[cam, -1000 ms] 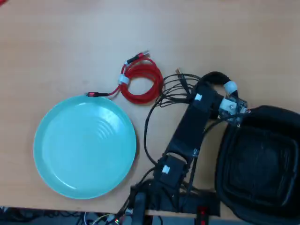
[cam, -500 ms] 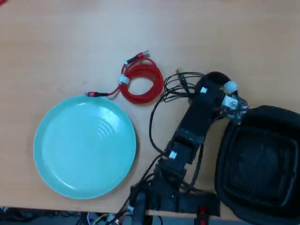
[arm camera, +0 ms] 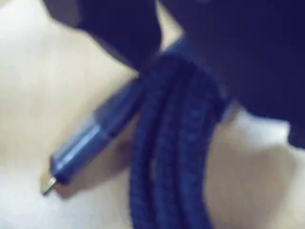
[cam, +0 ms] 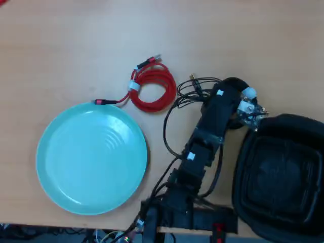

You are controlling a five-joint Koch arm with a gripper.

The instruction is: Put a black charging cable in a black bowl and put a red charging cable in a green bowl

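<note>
Two bowls empty; red charging cable beside arm.

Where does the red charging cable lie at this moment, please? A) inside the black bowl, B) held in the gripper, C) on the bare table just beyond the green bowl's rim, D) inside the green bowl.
C: in the overhead view the red charging cable lies coiled on the table, outside the empty green bowl.

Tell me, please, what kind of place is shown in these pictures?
Probably a hobby or lab workbench, not a kitchen: a plain wooden table with a small robot arm at its edge, loose wires, and a red charging cable near a green bowl.
</note>
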